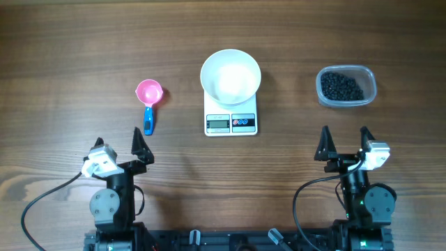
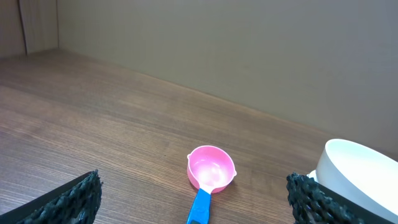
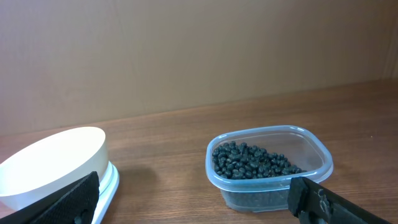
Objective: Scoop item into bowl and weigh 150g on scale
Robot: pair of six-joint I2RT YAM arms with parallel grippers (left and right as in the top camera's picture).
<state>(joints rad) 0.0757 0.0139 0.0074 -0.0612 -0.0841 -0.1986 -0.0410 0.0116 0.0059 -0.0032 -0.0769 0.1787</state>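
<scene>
Left tool (image 1: 118, 135) gapes wide, empty; right tool (image 1: 344, 131) likewise.

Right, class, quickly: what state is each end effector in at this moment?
Left end effector: open, holding nothing.
Right end effector: open, holding nothing.

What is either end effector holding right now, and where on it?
Nothing. The left end effector and the right end effector both stand open with nothing between their fingers. The pink scoop lies apart from both.
</scene>
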